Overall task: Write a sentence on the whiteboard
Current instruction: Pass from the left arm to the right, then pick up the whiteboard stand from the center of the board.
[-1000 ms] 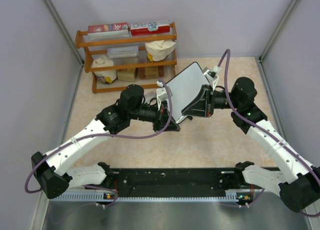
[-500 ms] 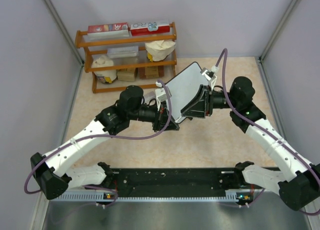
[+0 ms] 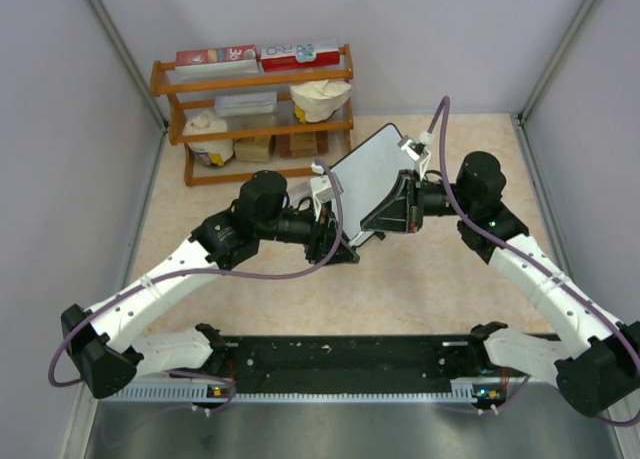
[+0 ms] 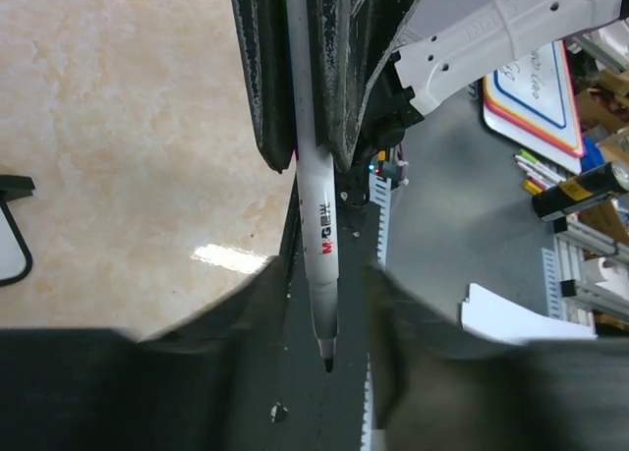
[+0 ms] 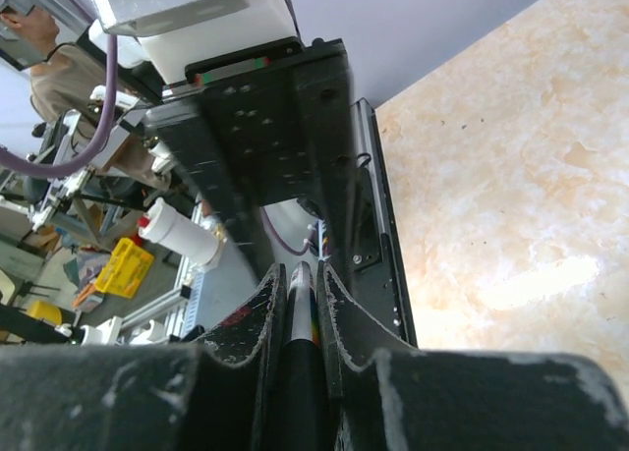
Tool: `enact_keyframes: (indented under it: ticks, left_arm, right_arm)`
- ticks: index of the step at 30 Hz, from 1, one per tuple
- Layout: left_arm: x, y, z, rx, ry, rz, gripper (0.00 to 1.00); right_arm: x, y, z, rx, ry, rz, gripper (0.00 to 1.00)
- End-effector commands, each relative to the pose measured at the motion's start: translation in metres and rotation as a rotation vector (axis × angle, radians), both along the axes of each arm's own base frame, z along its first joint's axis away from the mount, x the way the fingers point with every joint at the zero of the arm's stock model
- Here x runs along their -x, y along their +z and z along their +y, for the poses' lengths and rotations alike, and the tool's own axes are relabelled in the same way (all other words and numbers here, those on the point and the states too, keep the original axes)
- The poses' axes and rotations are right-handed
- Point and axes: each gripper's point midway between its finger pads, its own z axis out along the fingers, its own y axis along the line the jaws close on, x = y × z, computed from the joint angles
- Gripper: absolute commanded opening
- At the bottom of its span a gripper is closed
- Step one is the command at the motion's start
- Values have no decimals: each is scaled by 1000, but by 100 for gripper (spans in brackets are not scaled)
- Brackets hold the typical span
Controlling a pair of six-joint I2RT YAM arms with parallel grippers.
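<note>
The right arm had been moved a little to the left since a moment before, toward the other arm. The left arm and the small whiteboard (image 3: 372,174), white with a thin black frame and round corners, had been left where they were.

The long white plastic marker (image 4: 319,225) with red letters on its side was pinched tight by the black two-finger right gripper (image 5: 299,284). The black two-finger left gripper (image 4: 324,271) was held a little spread around the marker's tip end. A gap could be seen on each side, so the marker was not squeezed by it. From this it was judged that the marker was being passed or gripped anew between the two grippers. It was also judged that writing had not yet been started. No words could be seen on the whiteboard from above.

The marker's long line was laid from one gripper to the other. Its small dark tip was pointed at the left gripper's wrist, away from the right gripper and not at the whiteboard. It was judged that the marker would have to be turned before a letter could be made.

The whiteboard was found on the pale, stone-look table (image 3: 420,279), just behind the two grippers and in front of the orange wooden shelf (image 3: 250,76). It was turned cornerwise, with one corner pointed toward the shelf. Its near part was hidden by the grippers, so its long side could not be told for sure. Whether it was laid flat or propped up could not be told either.
</note>
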Motion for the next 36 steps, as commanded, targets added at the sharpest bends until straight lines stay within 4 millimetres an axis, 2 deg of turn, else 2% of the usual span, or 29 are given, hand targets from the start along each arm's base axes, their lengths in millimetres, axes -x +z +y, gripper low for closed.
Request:
enact_keyframes:
  ticks: [1,3,6,9,10,15,16,17,18,20,21,22,23,24,25,26,27,28,29,30,31,32,33,34,35,36]
  left_arm:
    - [-7,7,-2,14,18,-51,62]
    - [-14,5,-1,-1,59,-59,75]
    - [-18,-2,1,-25,88,-55,79]
    - [-29,-10,3,-57,148,-61,83]
    - [-34,-13,3,-68,168,-61,83]
    - [-49,-34,0,-123,226,-41,83]
    - [-53,-44,-3,-146,231,-22,83]
    - [-61,-59,-9,-193,252,-10,82]
    - [-63,-63,-12,-209,256,-17,82]
    - [-67,-82,-23,-271,247,-40,81]
    - [-75,-82,-28,-285,267,-65,77]
    - [-80,-99,-35,-332,253,-69,72]
    - [-78,-103,-44,-348,232,-83,69]
    - [-84,-100,-53,-349,234,-108,66]
    - [-89,-121,-62,-396,213,-111,56]
    - [-90,-126,-72,-404,200,-130,52]
    - [-97,-120,-83,-395,197,-154,45]
    - [-105,-144,-89,-447,195,-155,37]
    - [-110,-148,-96,-457,193,-165,32]
    - [-119,-142,-106,-449,202,-187,27]
    - [-130,-165,-109,-502,215,-195,23]
    - [-137,-169,-113,-513,227,-208,14]
    - [-147,-165,-121,-506,245,-230,11]
    - [-157,-184,-122,-552,269,-232,6]
    - [-162,-191,-124,-571,285,-238,0]
    - [-173,-185,-129,-567,313,-255,0]
  right_arm:
    - [-7,2,1,18,-49,-38,0]
    - [-15,-6,-1,59,-91,-24,0]
    - [-30,-13,-8,88,-183,-14,0]
    - [-54,-22,-24,114,-316,16,0]
    - [-67,-26,-35,126,-390,30,0]
    - [-94,-46,-72,178,-604,83,0]
    - [-99,-53,-81,200,-662,107,0]
    - [-110,-63,-102,233,-770,136,0]
    - [-112,-67,-109,245,-804,145,0]
    - [-116,-75,-123,277,-888,163,0]
    - [-119,-78,-131,289,-927,172,0]
    - [-123,-80,-139,307,-981,173,0]
    - [-121,-83,-146,326,-1008,181,0]
    - [-123,-86,-154,338,-1046,186,0]
    - [-125,-88,-164,349,-1093,189,0]
    - [-125,-92,-171,357,-1122,192,0]
    - [-123,-92,-177,359,-1151,189,0]
    - [-124,-96,-188,370,-1197,199,0]
    - [-123,-98,-193,384,-1215,195,0]
    - [-120,-99,-198,394,-1234,198,0]
    - [-120,-102,-204,407,-1263,201,0]
    - [-118,-103,-207,414,-1275,198,0]
    - [-116,-105,-210,421,-1288,201,0]
    - [-115,-109,-214,432,-1308,204,0]
    - [-114,-111,-217,437,-1318,211,0]
    - [-113,-112,-219,442,-1326,214,0]
